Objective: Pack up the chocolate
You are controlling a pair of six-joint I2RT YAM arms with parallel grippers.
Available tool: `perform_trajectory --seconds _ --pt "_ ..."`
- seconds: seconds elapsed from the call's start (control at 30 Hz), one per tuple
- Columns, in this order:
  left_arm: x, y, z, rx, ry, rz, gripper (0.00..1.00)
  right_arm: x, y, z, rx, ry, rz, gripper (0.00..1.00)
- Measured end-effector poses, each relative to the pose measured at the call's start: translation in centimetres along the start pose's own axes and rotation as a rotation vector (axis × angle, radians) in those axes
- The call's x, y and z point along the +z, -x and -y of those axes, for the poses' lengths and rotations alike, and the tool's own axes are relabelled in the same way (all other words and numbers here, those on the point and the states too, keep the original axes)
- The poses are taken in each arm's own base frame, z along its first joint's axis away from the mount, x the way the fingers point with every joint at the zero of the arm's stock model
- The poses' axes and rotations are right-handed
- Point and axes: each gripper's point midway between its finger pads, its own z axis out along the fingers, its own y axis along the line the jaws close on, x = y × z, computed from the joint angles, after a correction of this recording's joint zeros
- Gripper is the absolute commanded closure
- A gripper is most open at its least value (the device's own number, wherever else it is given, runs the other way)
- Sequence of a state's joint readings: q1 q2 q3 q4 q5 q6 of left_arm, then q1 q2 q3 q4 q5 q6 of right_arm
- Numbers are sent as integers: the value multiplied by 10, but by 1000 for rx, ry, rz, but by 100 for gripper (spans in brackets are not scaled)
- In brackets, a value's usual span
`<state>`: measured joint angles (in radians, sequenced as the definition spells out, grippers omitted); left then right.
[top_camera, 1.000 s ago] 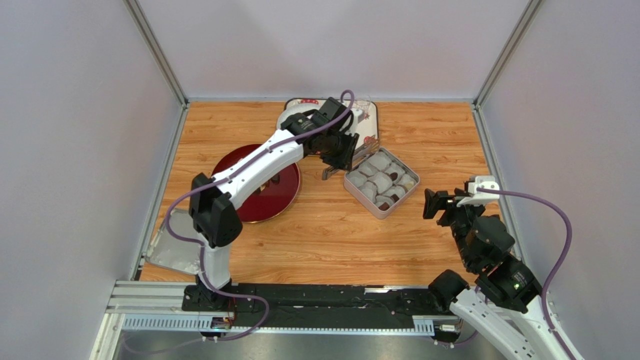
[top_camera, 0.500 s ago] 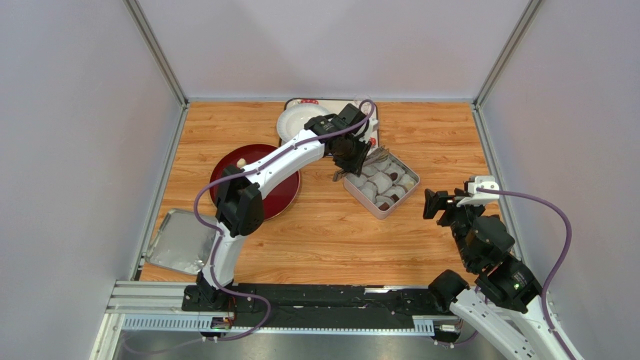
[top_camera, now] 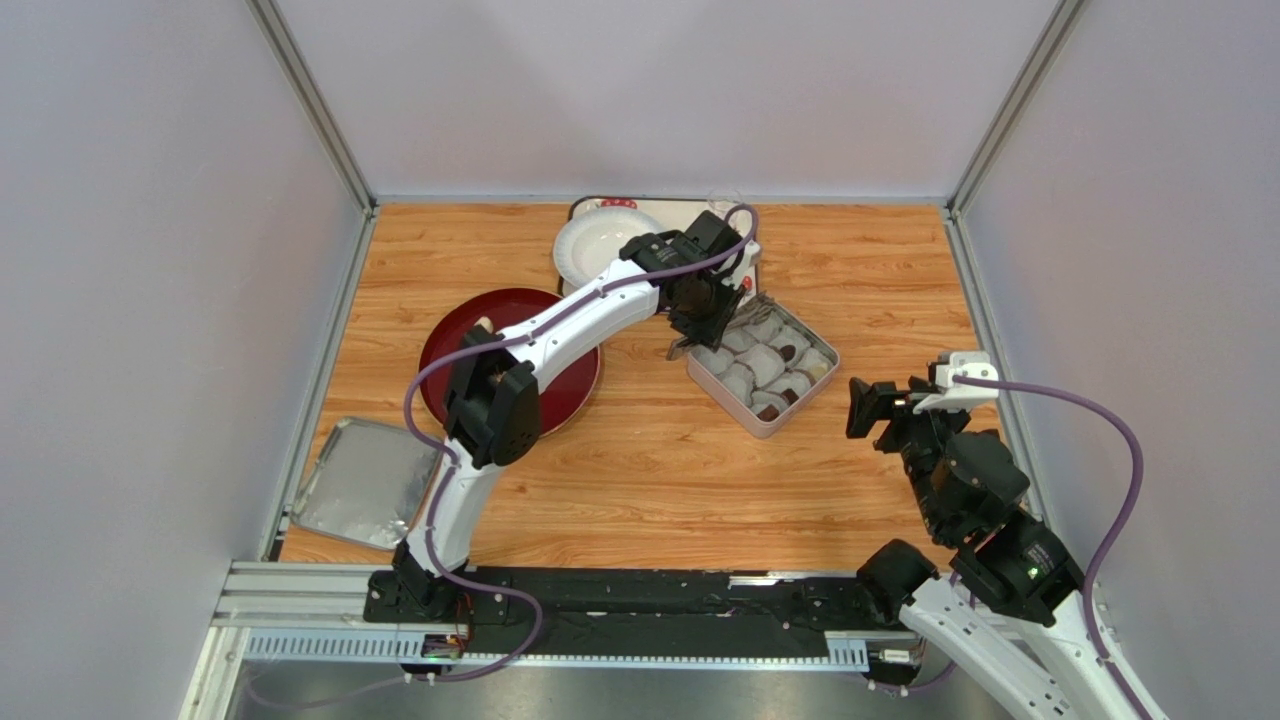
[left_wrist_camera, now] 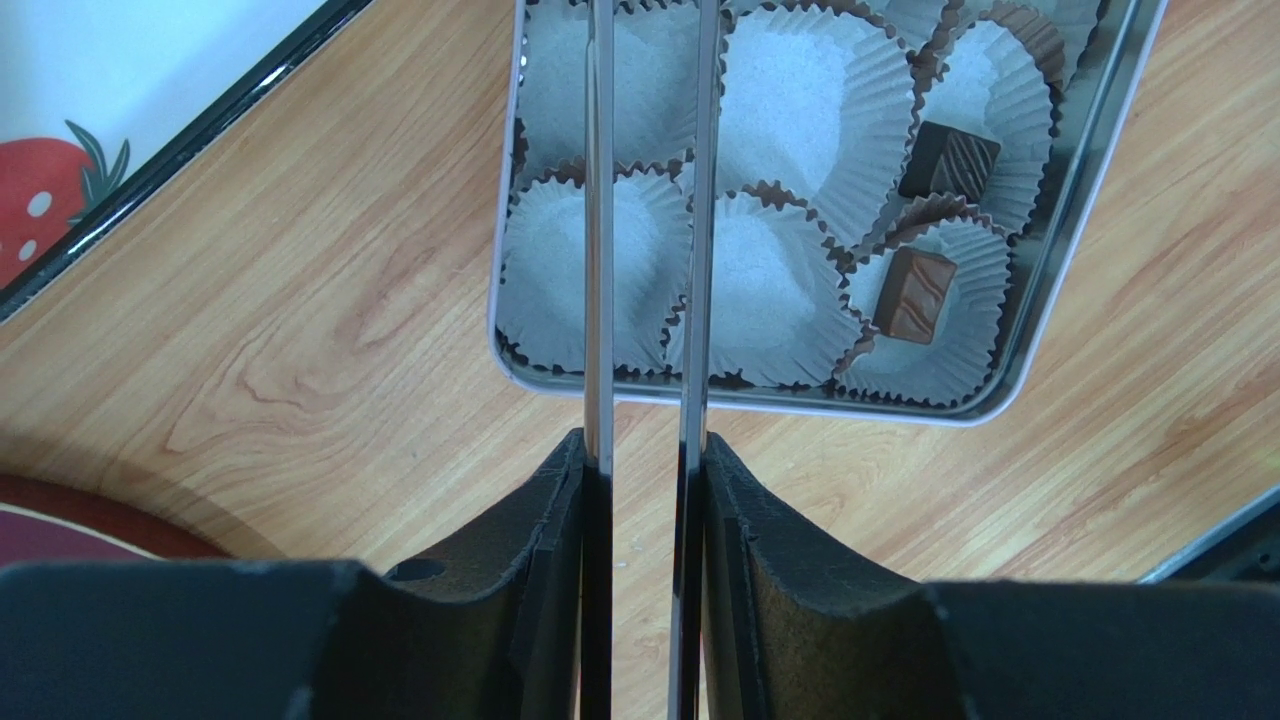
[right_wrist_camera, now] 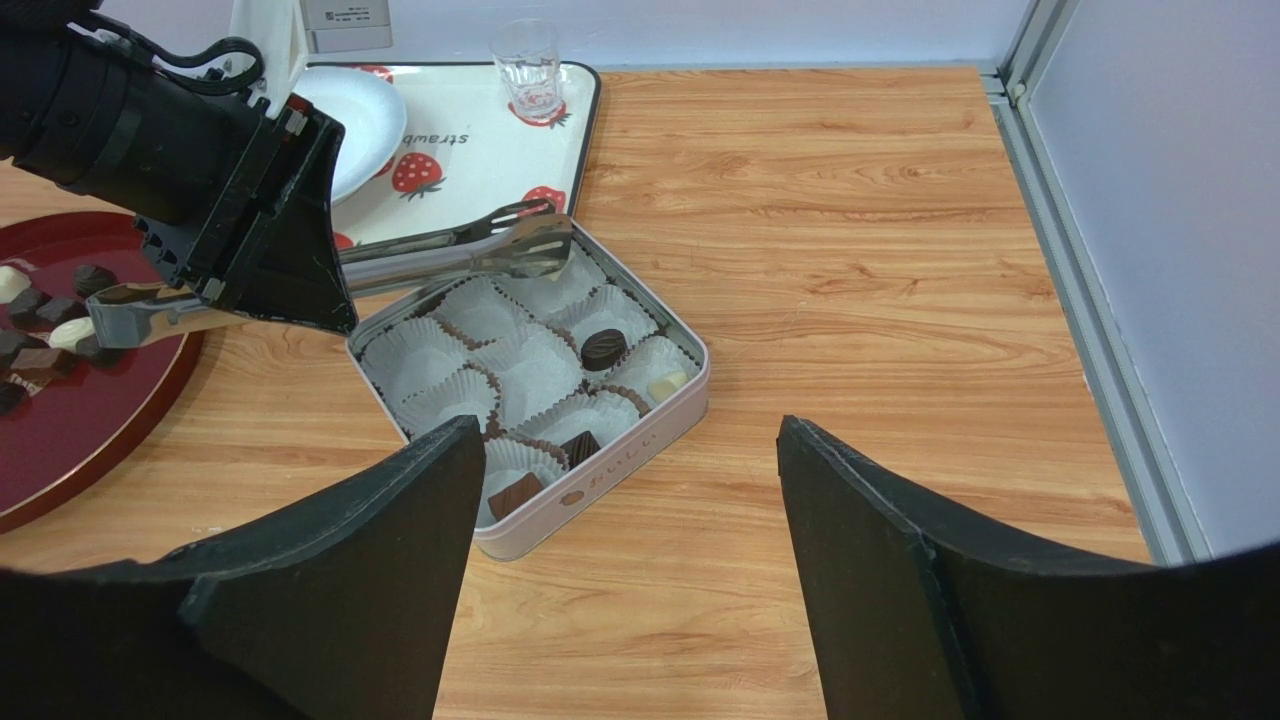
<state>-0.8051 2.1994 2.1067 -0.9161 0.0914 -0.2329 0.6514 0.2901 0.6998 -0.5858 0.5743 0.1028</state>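
My left gripper is shut on a pair of metal tongs, whose blades reach over the square tin of paper cups. The tong tips lie over the tin's far corner; whether they hold a piece I cannot tell. Chocolate sits in some cups: a dark piece, a brown one, a cream one. More chocolate lies on the red plate. My right gripper hangs open and holds nothing, to the right of the tin.
A strawberry-print tray at the back carries a white bowl and a small glass. A silvery lid lies at the near left. Walls close in on both sides.
The left arm has shifted a little to the right, lowering the tongs over the tin. The right arm has not moved.
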Motion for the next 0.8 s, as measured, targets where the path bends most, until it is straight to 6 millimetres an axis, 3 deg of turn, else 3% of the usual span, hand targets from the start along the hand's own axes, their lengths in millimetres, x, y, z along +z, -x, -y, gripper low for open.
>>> perform_trajectory --seconds 0.8 --pt "-2 4 2 1 -6 12 59 2 -5 0 -11 -1 -11 24"
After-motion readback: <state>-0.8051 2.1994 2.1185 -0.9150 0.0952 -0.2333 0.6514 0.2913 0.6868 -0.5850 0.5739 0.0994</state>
